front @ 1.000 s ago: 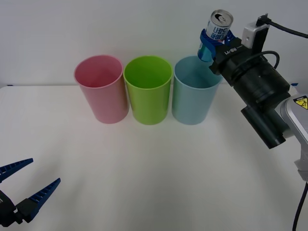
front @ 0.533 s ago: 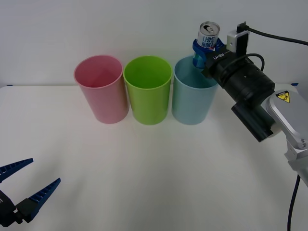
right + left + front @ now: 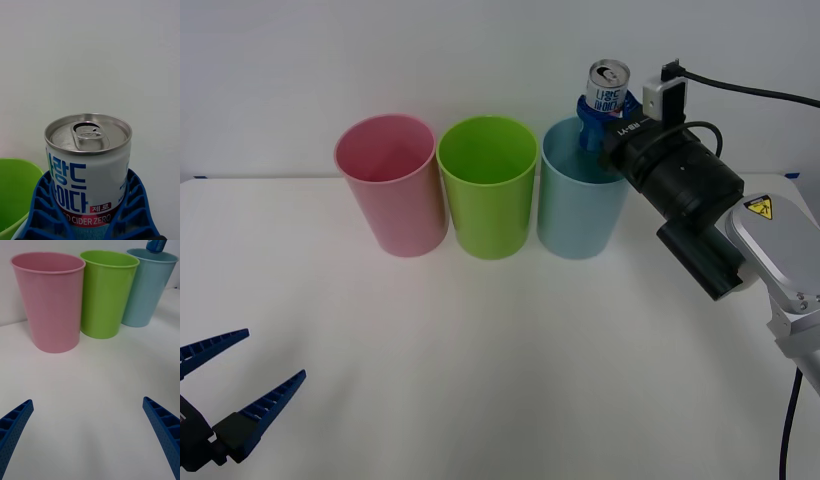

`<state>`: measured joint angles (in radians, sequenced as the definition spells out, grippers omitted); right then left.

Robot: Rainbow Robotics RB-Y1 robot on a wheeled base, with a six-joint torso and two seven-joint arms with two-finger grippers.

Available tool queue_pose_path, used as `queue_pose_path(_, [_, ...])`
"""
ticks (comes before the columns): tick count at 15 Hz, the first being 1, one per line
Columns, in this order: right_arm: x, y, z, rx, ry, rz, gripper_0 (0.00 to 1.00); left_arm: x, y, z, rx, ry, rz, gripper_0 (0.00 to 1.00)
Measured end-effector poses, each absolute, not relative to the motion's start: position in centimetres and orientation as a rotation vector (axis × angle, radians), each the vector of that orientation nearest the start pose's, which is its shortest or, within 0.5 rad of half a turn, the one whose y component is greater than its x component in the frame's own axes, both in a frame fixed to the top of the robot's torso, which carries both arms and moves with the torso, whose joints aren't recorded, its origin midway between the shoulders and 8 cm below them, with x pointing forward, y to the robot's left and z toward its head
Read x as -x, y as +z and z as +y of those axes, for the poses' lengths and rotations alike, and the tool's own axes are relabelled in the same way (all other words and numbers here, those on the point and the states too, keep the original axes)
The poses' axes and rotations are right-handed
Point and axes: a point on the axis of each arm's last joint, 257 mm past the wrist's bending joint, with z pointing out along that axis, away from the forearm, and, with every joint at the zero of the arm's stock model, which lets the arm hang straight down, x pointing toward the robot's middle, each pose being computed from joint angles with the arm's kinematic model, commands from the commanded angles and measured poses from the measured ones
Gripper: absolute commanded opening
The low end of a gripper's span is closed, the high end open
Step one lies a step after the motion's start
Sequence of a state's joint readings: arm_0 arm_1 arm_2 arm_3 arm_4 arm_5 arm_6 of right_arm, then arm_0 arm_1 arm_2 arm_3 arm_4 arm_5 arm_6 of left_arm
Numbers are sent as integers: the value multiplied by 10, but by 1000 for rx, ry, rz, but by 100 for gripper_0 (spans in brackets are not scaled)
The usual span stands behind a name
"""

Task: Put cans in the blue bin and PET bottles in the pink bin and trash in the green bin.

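The right end effector (image 3: 601, 108) is clamped on the drink can (image 3: 608, 86), its blue ribbed fingers (image 3: 43, 210) pressing the can's lower body from both sides. The can stands upright in that grip, with its silver pull-tab top and the upper part of its white body with blue and red print rising clear above the fingers. In the front view, end effector and can hang above the far right part of the blue bin's (image 3: 580, 205) rim, the can's base level with or just above the opening; the can is not inside the bin. The right arm reaches in from the right side, slanting up and back toward the bin.

Three tall round bins stand in a row at the far side of the white bench (image 3: 500, 350): the pink bin (image 3: 392, 190) on the left, the green bin (image 3: 488, 190) in the middle and the blue bin on the right, neighbours close together or touching. In the right wrist view, a piece of the green bin's rim shows beside the can.

The left end effector (image 3: 225, 395) hovers high above the near left corner of the bench, well apart from the bins, its two blue fingers spread wide with nothing between them.
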<state>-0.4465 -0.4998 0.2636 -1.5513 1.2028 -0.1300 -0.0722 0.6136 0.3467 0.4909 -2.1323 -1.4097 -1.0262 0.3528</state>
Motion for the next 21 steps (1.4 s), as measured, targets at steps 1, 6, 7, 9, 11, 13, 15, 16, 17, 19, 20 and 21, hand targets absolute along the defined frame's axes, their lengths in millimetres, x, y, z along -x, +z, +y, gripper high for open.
queue_pose_path(1, [-606,-30,-130,475,260,1264,100,-305,-204,299,-518,-380,1802,100])
queue_pose_path(6, [-606,-30,-130,473,257,1263,100,-305,-204,299,-518,-380,1802,100])
queue_pose_path(7, [-606,-29,-130,473,257,1263,100,-305,-204,299,-518,-380,1802,100])
queue_pose_path(9, [-606,-29,-130,473,256,1263,100,-305,-204,299,-518,-380,1802,100])
queue_pose_path(11, [-606,-29,-131,471,258,1263,100,-305,-204,299,-518,-380,1802,100])
queue_pose_path(13, [-606,-28,-130,470,260,1262,100,-305,-204,299,-518,-380,1802,100])
queue_pose_path(15, [-605,-25,-130,469,265,1255,100,-305,-204,299,-518,-380,1802,100])
queue_pose_path(16, [-603,-23,-129,470,273,1250,100,-305,-204,299,-518,-380,1802,100])
queue_pose_path(17, [-600,-21,-130,470,284,1246,100,-305,-204,299,-518,-380,1802,100])
queue_pose_path(19, [-587,-15,-131,485,318,1233,100,-305,-204,299,-518,-380,1802,100])
queue_pose_path(20, [-580,-12,-131,497,341,1227,100,-305,-204,299,-518,-380,1802,100])
queue_pose_path(21, [-570,-12,-133,512,371,1226,100,-305,-204,299,-518,-380,1802,100])
